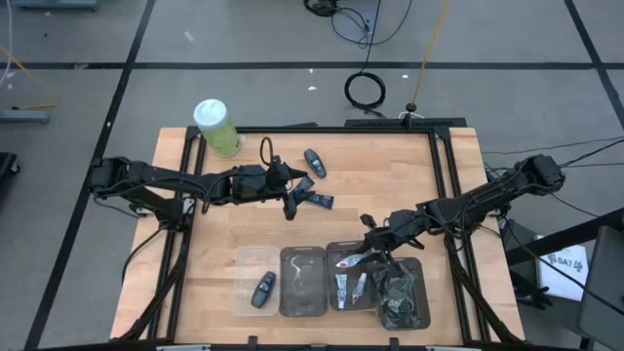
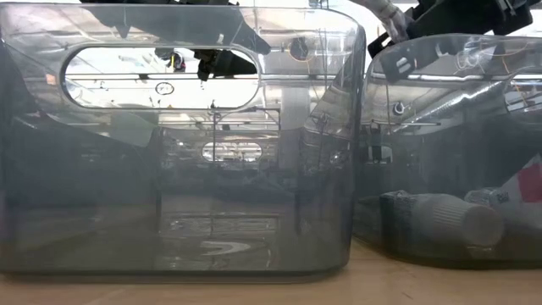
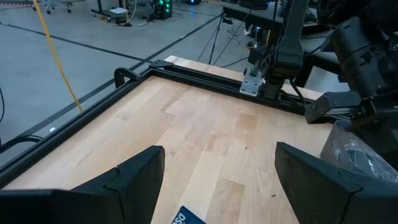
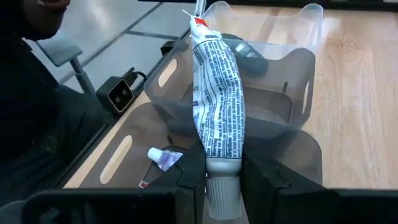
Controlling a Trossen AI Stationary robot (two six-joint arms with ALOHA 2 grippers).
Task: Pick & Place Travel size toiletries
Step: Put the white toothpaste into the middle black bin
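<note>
The right gripper (image 1: pixel 363 255) hangs over the third of four clear bins (image 1: pixel 349 278) lined up along the table's near edge, its fingers pinching a white toothpaste tube (image 4: pixel 217 106) by the cap end, so that in the right wrist view the tube stands up and away from the jaws above the bin openings. It seems to be at the point of delivery, the tube held above the bin but not yet let go. In that bin already lie at least two small tubes (image 1: pixel 348 287) (a little white one with a crumpled foil end shows below the held tube in the right wrist view), so part of the sorting looks done. The bin furthest left holds a black toiletry bottle (image 1: pixel 262 289), and the fourth holds a dark crinkled bundle (image 1: pixel 398 292) that I cannot identify. Still out on the wooden table (image 1: pixel 390 175) are two dark navy sachets (image 1: pixel 308 198) lying close together near the middle, just beside the left gripper (image 1: pixel 289 178), along with another toiletry bottle (image 1: pixel 314 163) further back and a green canister (image 1: pixel 216 128) at the far left corner. The left gripper's fingers are spread wide over bare wood, with a blue corner of a sachet just showing between them in its wrist view. By my judgement the task is roughly half done, with the navy sachets left.
</note>
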